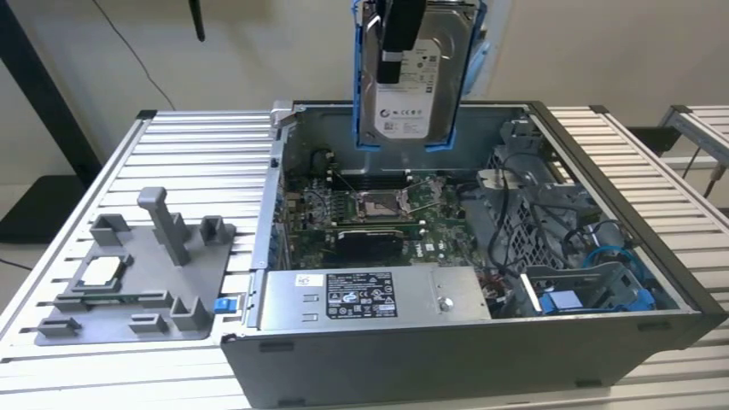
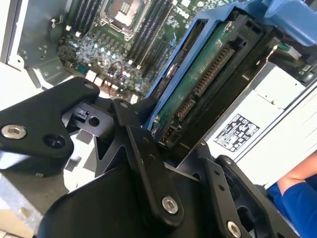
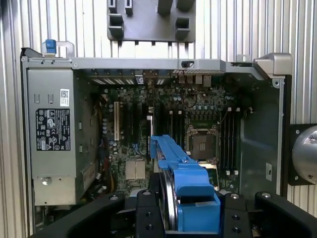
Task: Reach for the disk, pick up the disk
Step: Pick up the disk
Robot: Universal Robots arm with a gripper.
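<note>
Fingers (image 2: pixel 148 163) closed on the disk (image 1: pixel 412 77), blue-framed, held upright, lifted clear above the open computer case (image 1: pixel 615 333), gripper (image 1: pixel 399 38) cut off by the frame's top edge, one fingertip visible against the disk's face.

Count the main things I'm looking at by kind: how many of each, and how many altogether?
Open computer case: 1
Disk in a blue frame, gripped in the claw above the case: 1
Grey tray with pegs on the table beside the case: 1
Slatted metal table: 1
Total: 4
</note>
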